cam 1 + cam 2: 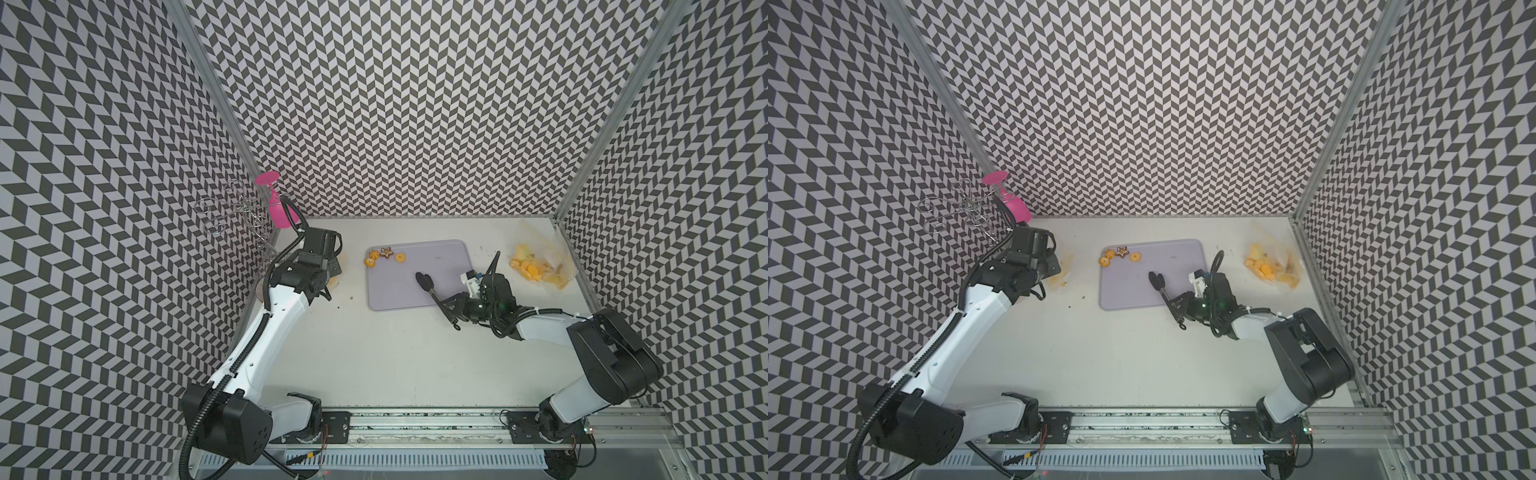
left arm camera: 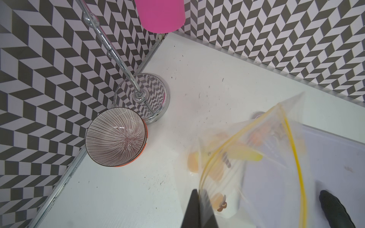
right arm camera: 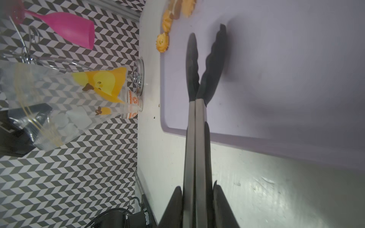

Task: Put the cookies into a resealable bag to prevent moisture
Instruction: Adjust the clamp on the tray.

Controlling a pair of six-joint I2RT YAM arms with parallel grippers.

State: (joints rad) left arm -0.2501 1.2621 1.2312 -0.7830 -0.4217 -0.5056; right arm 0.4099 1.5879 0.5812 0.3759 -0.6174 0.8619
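Observation:
Four cookies (image 1: 387,255) (image 1: 1121,255) (image 3: 163,42) lie at the far left corner of the lilac tray (image 1: 440,257) (image 1: 1177,257) (image 3: 276,79). My left gripper (image 1: 334,270) (image 2: 199,207) is shut on the rim of the clear resealable bag (image 2: 246,158) (image 3: 69,102) (image 1: 1061,272), which has yellow chick prints and hangs just left of the tray. I cannot tell whether it holds cookies. My right gripper (image 1: 453,308) (image 1: 1183,305) (image 3: 197,201) is shut on the handles of black tongs (image 1: 424,280) (image 1: 1156,280) (image 3: 195,79). Their tips hover over the tray's middle with nothing between them.
A second clear bag (image 1: 536,266) (image 1: 1271,266) with yellow shapes lies at the back right. In the back left corner stand a wire glass rack (image 1: 245,208) (image 2: 142,94) with a pink goblet (image 1: 276,208) (image 2: 162,15) (image 3: 67,29) and a striped bowl (image 2: 116,138).

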